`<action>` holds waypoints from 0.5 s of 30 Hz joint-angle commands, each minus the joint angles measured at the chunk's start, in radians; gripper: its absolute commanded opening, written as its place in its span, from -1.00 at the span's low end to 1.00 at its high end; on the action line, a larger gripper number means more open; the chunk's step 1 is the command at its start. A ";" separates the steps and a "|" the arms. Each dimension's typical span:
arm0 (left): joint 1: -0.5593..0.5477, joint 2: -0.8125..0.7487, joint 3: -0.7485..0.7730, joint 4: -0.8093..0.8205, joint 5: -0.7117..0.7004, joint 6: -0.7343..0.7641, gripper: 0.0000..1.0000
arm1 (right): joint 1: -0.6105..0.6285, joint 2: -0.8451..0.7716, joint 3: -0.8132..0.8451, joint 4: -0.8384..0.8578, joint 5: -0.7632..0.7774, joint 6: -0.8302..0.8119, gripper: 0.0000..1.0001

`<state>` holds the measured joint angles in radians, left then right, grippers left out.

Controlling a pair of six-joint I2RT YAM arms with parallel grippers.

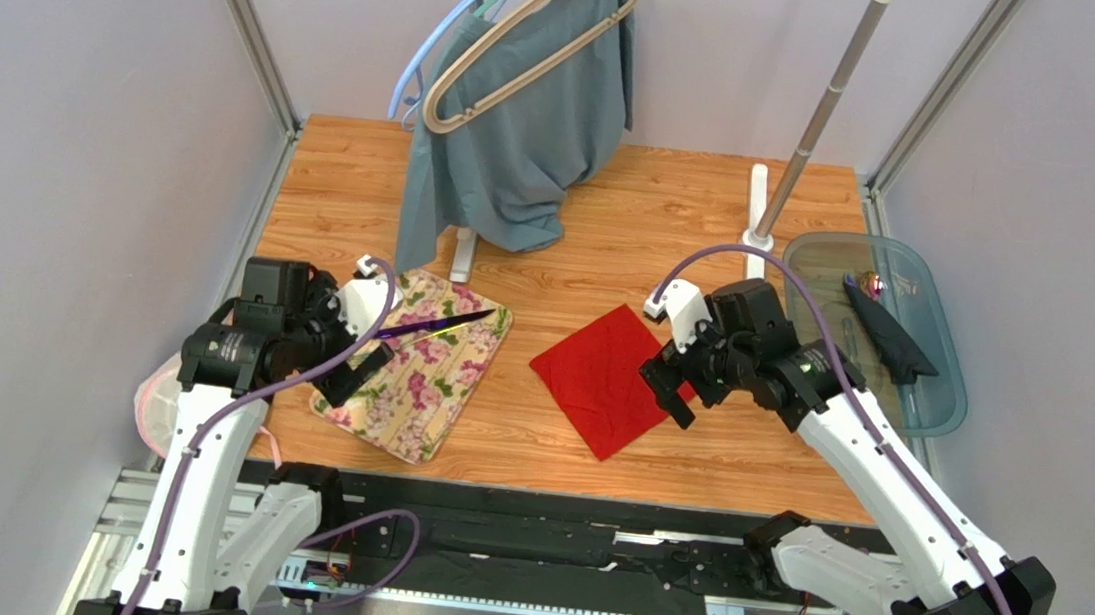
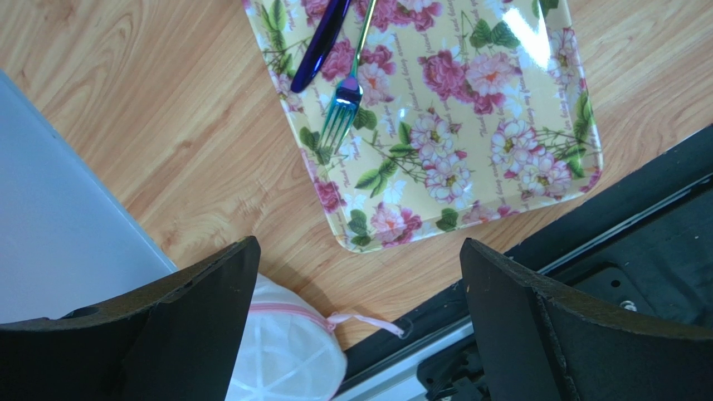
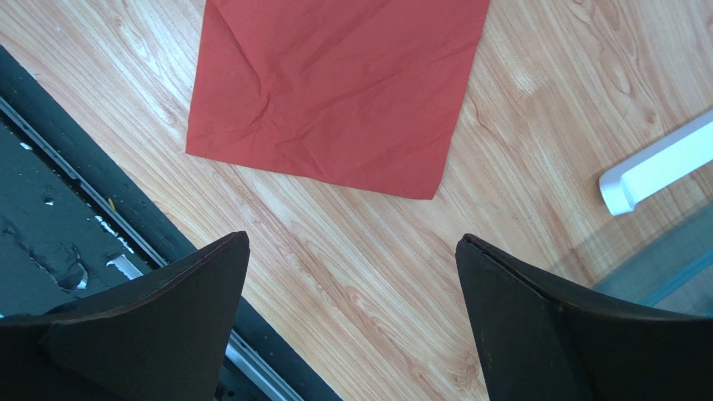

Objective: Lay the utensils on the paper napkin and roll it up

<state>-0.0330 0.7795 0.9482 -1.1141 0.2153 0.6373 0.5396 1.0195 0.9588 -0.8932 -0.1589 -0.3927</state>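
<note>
While both arms hang empty, table (image 1: pixel 579 205): wood top, tray at left, napkin right of centre
Garment (image 1: pixel 526 125): hung at the far edge, away from the work
Floral tray (image 2: pixel 502 100): glossy; its low rim may hinder sliding cutlery off
Paper napkin (image 3: pixel 335 83): red, creased, lying flat; light and limp, likely to shift
Left gripper (image 2: pixel 358 251): fingers wide apart, over the tray's corner
Right gripper (image 3: pixel 351 242): likewise spread, just off the napkin's corner
Utensils (image 2: pixel 341 109): fork and purple knife on the tray, well apart from the napkin; thin, stiff, slick; best pinched across the handles
</note>
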 commanded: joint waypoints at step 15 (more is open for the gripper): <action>-0.031 0.527 0.247 0.118 0.144 0.346 0.69 | -0.067 0.059 0.070 -0.030 -0.129 0.026 1.00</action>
<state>-0.0429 1.1748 1.1179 -1.0714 0.3119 0.8883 0.4843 1.0763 0.9939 -0.9245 -0.2531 -0.3828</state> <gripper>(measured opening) 0.868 0.998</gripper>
